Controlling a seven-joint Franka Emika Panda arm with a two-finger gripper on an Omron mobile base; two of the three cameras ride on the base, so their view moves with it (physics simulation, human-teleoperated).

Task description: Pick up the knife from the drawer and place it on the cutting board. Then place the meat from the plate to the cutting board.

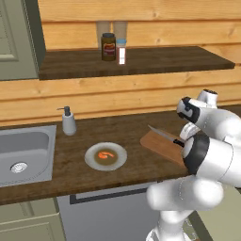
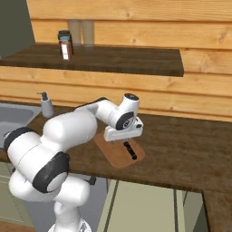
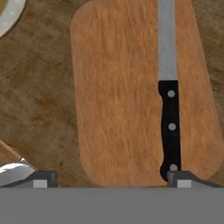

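Knife [image 3: 169, 109] flat along cutting board [image 3: 122, 96], long axes aligned, blade toward wall. Meat [image 1: 106, 155] on plate [image 1: 92, 160]. Pincer [image 3: 111, 178] spread, empty.

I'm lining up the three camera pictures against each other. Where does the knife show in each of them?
Left base view: knife right of centre, blade pointing up-left off the cutting board, handle end behind the arm.
Right base view: its dark handle shows just below centre, on the board under the pincer.
Hand view: right of centre, running top to bottom, blade up, handle down.
Shared landmark: the cutting board under it.
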